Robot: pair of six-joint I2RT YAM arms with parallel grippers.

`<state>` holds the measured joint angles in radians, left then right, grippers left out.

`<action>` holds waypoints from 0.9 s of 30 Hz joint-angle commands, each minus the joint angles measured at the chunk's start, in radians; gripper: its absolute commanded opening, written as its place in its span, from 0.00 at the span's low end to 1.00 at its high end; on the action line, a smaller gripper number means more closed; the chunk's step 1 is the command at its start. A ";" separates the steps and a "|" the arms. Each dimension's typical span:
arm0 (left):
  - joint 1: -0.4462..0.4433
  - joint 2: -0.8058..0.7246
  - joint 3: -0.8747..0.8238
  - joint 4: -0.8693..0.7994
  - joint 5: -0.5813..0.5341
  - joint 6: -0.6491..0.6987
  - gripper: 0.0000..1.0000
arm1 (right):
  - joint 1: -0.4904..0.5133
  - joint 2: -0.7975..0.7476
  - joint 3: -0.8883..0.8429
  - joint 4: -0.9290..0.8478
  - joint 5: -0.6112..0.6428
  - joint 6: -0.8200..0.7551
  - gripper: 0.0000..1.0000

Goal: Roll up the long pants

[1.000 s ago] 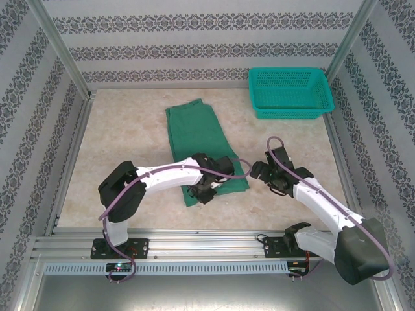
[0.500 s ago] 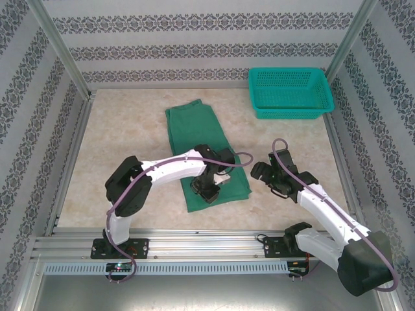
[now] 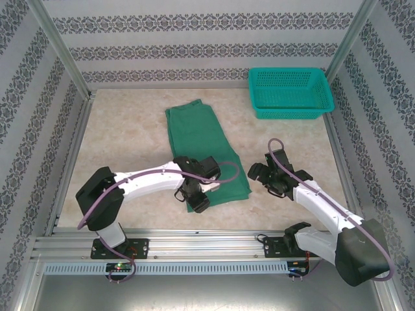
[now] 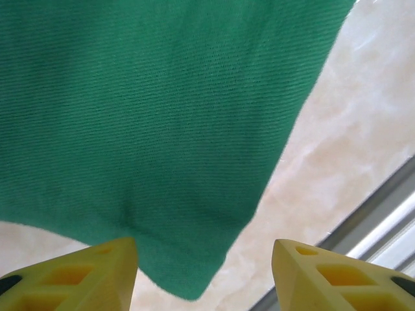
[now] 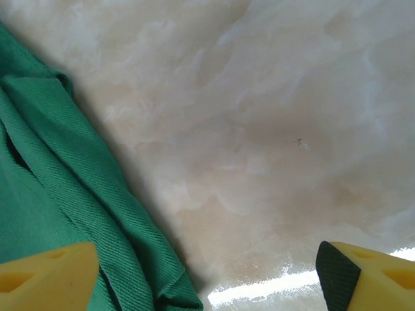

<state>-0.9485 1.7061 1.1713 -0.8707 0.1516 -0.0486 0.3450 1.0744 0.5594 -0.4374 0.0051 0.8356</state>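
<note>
Top external view: plain dark green soft cloth long pants (image 3: pixel 202 139) spread flat on the pale marbled table (image 3: pixel 130 142), in a long strip from the far middle down toward the near edge, the near end wider and a little to the right. Over the near left corner of that strip, the black left gripper (image 3: pixel 196 199) on its white arm, reaching in from the left.

Left wrist view: same green long pants (image 4: pixel 149 129) across most of the picture, one rounded corner lying just ahead of the left gripper (image 4: pixel 202 259). Yellow fingertips (image 4: pixel 97 272) parted, nothing clasped between them. Cannot tell whether touching the cloth. Beyond the corner, bare table (image 4: pixel 337 149) and a grey metal rail (image 4: pixel 382 214).

Just beside the strip's near right edge, seen from above: right gripper (image 3: pixel 256 173), clear of the cloth.

Right wrist view: right gripper (image 5: pixel 206 259) spread wide and holding nothing, above bare table (image 5: pixel 272 129). Rumpled edge of the long pants (image 5: pixel 52 214) beneath the picture's left-hand one of its yellow fingers (image 5: pixel 45 278).

Further out, at the table's far right corner: teal plastic mesh basket (image 3: pixel 292 111), upright, well apart from the cloth. Patterned wallpaper walls (image 3: pixel 194 39) around the table.
</note>
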 commanded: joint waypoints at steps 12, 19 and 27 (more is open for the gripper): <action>-0.073 0.136 -0.004 0.057 -0.118 0.024 0.56 | 0.009 0.037 -0.003 0.052 -0.013 0.016 0.89; -0.073 0.204 0.013 0.044 -0.180 0.000 0.39 | 0.010 0.055 0.005 0.054 -0.010 0.016 0.89; -0.070 0.182 0.054 0.000 -0.119 -0.033 0.06 | 0.012 0.046 0.026 0.037 -0.012 0.008 0.89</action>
<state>-1.0126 1.8599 1.2068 -0.8398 -0.0330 -0.0616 0.3447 1.1240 0.5602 -0.3981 0.0051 0.8391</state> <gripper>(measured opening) 0.089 0.895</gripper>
